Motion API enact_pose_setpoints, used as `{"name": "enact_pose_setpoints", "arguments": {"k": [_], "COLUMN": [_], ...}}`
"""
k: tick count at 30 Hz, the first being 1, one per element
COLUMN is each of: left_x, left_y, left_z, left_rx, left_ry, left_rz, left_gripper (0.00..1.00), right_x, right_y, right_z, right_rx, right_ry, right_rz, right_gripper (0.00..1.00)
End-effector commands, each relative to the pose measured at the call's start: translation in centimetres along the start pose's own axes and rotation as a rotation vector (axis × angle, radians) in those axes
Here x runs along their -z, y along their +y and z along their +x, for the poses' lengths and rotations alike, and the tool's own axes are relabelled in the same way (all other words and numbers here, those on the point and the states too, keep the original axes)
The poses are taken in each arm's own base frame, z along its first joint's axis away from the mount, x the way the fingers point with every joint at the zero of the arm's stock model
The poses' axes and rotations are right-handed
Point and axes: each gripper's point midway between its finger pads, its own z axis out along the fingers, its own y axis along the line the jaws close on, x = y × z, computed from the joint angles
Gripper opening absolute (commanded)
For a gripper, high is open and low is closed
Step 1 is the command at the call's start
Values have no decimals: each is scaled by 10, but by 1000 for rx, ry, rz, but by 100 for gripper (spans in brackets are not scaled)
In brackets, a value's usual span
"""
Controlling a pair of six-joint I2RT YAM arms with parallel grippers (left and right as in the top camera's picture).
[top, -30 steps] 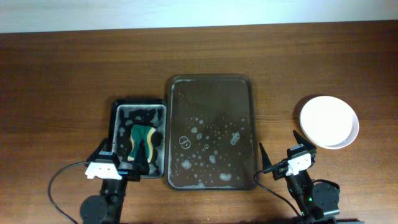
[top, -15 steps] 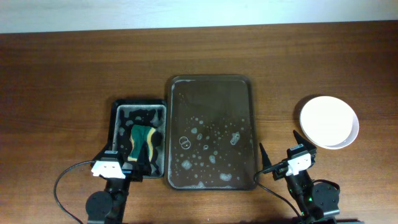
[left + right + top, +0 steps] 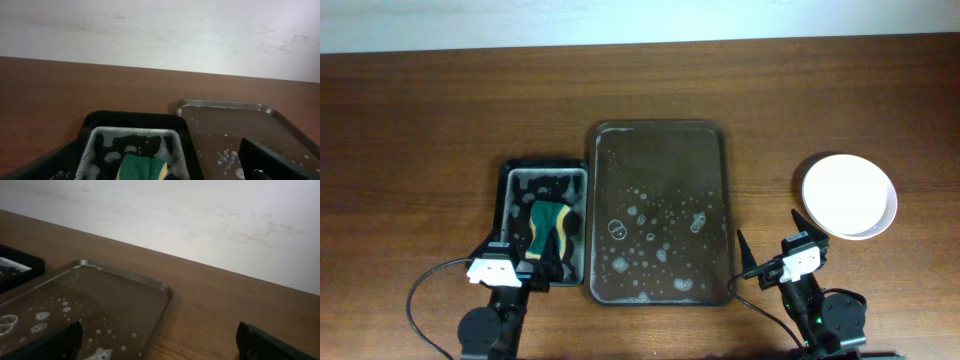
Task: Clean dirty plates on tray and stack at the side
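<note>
The left gripper (image 3: 159,146) hangs well above the table with its fingers spread wide and nothing between them. Directly ahead of it sits a small black tray (image 3: 545,168) holding a green-and-yellow sponge (image 3: 551,225) in foam. The right gripper (image 3: 768,232) is splayed just as wide and also holds nothing. Just inward of it, between the two grippers, lies the large dark brown rectangular tray (image 3: 658,150), its floor wet and dotted with soap bubbles. The round white glossy plates (image 3: 849,195) sit stacked on the brown wooden table (image 3: 420,110), ahead of the right gripper and to its outer side, apart from the big tray.
</note>
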Motion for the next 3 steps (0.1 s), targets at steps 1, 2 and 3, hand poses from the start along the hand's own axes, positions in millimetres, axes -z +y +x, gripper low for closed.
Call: {"name": "enact_pose_setpoints", "arguments": {"k": [1,2,3], "left_x": [0,0,0], "left_y": [2,2,2], "left_z": [1,1,1], "left_rx": [-15,-15,-16], "left_ry": [1,1,1], "left_rz": [-6,-6,-6], "left_gripper": [100,100,100], "right_x": [0,0,0], "right_y": [0,0,0], "right_z": [3,3,3], "right_rx": [-4,-4,-4], "right_ry": [6,6,6], "right_rz": [3,3,3], "right_gripper": [99,99,99]}}
